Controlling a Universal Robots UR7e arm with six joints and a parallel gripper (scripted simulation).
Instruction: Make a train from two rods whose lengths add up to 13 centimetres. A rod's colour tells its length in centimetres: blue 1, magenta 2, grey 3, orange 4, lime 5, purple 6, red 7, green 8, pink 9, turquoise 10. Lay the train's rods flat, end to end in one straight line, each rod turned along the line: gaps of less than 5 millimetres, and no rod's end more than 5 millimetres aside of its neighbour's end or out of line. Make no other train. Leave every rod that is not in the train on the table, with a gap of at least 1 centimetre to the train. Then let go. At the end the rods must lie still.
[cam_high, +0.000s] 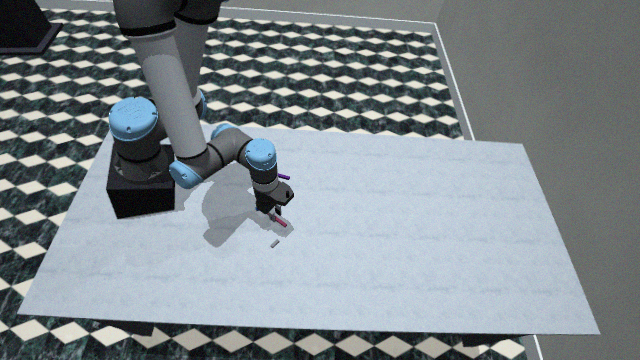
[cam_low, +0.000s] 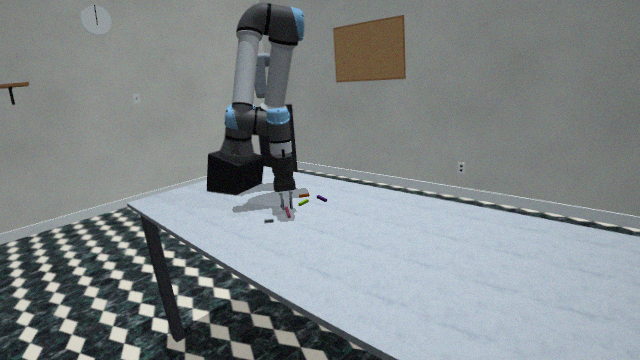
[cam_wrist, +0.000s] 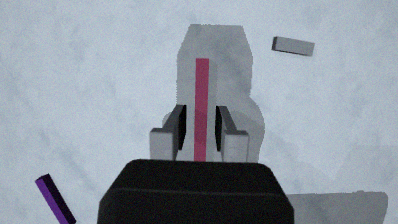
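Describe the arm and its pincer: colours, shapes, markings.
The arm has pale grey tube links, dark grey joints and light blue round caps, on a black box base. The pincer has a black body and two grey block fingers with dark inner pads. No cables or markings show.

Corkboard (cam_low: 369, 48), wall clock (cam_low: 95, 19), checkered floor (cam_low: 75, 280).
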